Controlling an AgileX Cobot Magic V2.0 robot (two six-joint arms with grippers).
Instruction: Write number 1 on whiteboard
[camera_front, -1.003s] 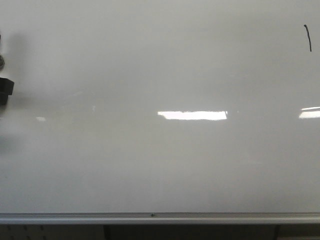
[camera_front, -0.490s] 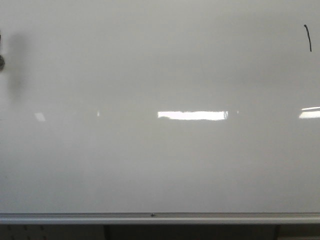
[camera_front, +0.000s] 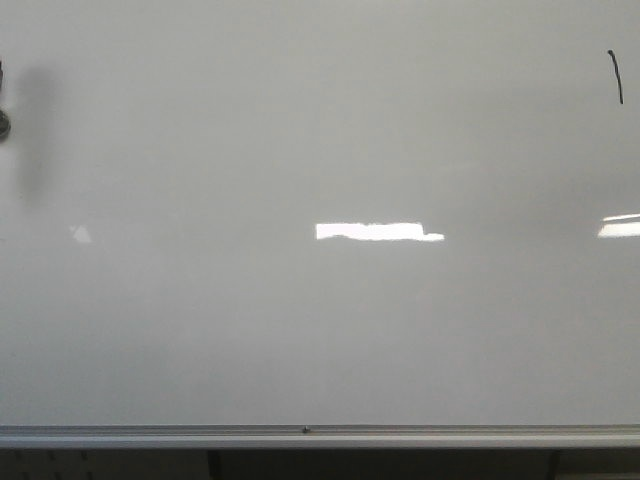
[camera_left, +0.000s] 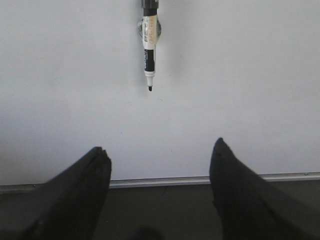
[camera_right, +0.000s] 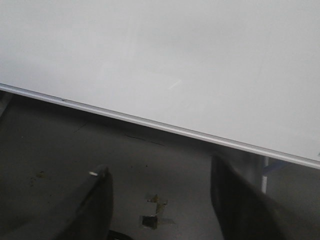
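Stroke done — the number 1 (camera_front: 615, 76) sits high on the whiteboard (camera_front: 320, 150), right side. Left tool (camera_left: 160, 165) and right tool (camera_right: 160, 195) are spread, empty — the marker (camera_left: 149, 47) hangs on the board, so only retreat remains, I judge.

— Where did the number 1 (camera_front: 615, 76) sit on the whiteboard (camera_front: 320, 330)?
— Near the upper right corner, well above the bottom rail (camera_front: 320, 437) that ran along the board's lower edge.
— And the marker (camera_left: 149, 47)?
— It hung on the board, tip down, ahead of the left tool (camera_left: 160, 165), apart from its fingers. The right tool (camera_right: 160, 187) stood before the rail, over the floor (camera_right: 60, 150).
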